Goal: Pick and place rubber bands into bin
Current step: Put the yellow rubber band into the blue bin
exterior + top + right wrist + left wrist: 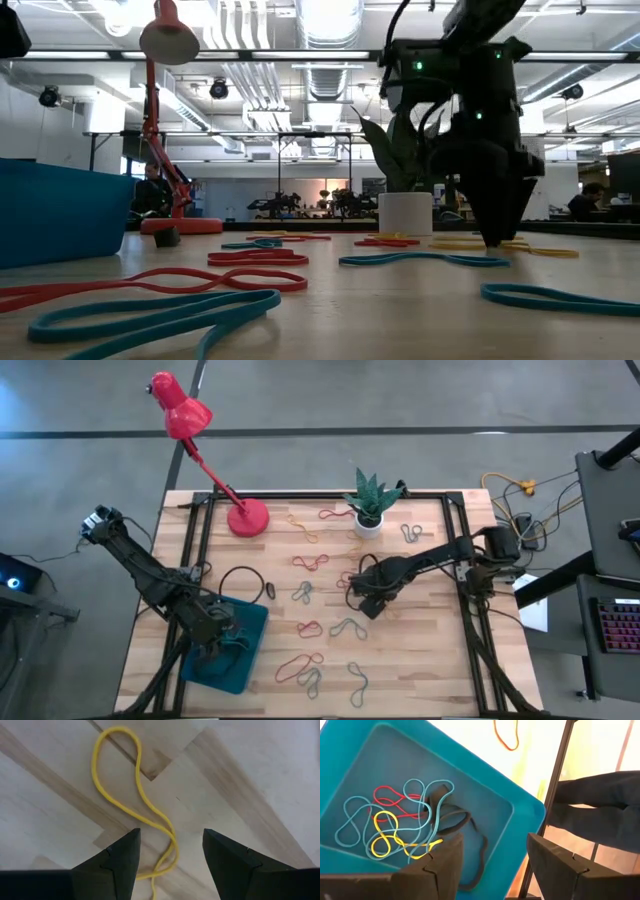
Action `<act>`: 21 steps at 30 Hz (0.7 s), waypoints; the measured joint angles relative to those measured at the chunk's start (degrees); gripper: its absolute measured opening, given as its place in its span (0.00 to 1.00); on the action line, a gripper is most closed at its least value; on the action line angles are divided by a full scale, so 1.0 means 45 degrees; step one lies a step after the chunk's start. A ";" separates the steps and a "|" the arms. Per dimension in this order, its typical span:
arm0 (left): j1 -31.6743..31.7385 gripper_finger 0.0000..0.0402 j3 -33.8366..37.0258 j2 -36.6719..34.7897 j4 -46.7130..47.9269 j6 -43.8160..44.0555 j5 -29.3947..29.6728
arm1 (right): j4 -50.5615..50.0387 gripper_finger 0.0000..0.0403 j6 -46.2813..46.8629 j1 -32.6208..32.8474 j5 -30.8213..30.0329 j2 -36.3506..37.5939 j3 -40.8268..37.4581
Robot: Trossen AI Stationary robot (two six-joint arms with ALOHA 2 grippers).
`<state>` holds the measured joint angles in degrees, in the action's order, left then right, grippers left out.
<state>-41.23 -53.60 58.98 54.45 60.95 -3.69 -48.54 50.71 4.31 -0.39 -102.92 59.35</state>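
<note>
Step in hand: right gripper (170, 855) low over a yellow rubber band (135, 800) on the worktop (420, 650), near the white plant pot (368, 525); fingers apart, band between them, not yet gripped. Next, I judge: lower, close on the strand, carry to the bin (250, 645). Left gripper (495, 865) hangs over the bin, fingers apart, empty; several bands already lie inside.

Bright ceiling strip lights (330, 55) glare overhead; the nearest rubber bands (150, 315) look blurred.
</note>
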 joint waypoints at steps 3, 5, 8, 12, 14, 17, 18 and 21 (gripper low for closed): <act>0.0000 0.50 0.0000 0.0000 0.0002 0.0000 0.0002 | 0.0267 0.48 -0.0548 -0.0006 0.0092 -0.0242 -0.0056; 0.0001 0.50 0.0000 0.0000 0.0021 0.0000 0.0006 | 0.0357 0.46 -0.0918 -0.0030 0.0122 -0.0391 -0.0072; 0.0000 0.50 0.0000 0.0000 0.0017 -0.0003 0.0002 | 0.0494 0.39 -0.1338 -0.0157 0.0291 -0.0383 -0.0041; 0.0000 0.50 0.0000 0.0000 0.0012 -0.0010 0.0003 | 0.0654 0.25 -0.1697 -0.0217 0.0576 -0.0334 -0.0046; 0.0000 0.50 0.0000 0.0000 0.0012 -0.0010 0.0007 | 0.0887 0.18 -0.1774 -0.0237 0.0976 -0.0358 -0.0216; 0.0000 0.50 0.0000 0.0000 0.0011 -0.0053 0.0002 | 0.1833 0.08 -0.2206 -0.0276 0.2119 -0.0329 -0.0622; 0.0000 0.50 0.0000 0.0000 0.0009 -0.0053 0.0002 | 0.2177 0.05 -0.2259 -0.0280 0.2488 -0.0329 -0.0684; 0.0000 0.50 0.0000 0.0000 0.0010 -0.0053 0.0002 | 0.2587 0.02 -0.2221 -0.0204 0.2949 -0.0319 -0.0641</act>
<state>-41.23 -53.60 58.98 54.49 60.71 -3.68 -36.89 40.72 3.39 12.89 -104.35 56.47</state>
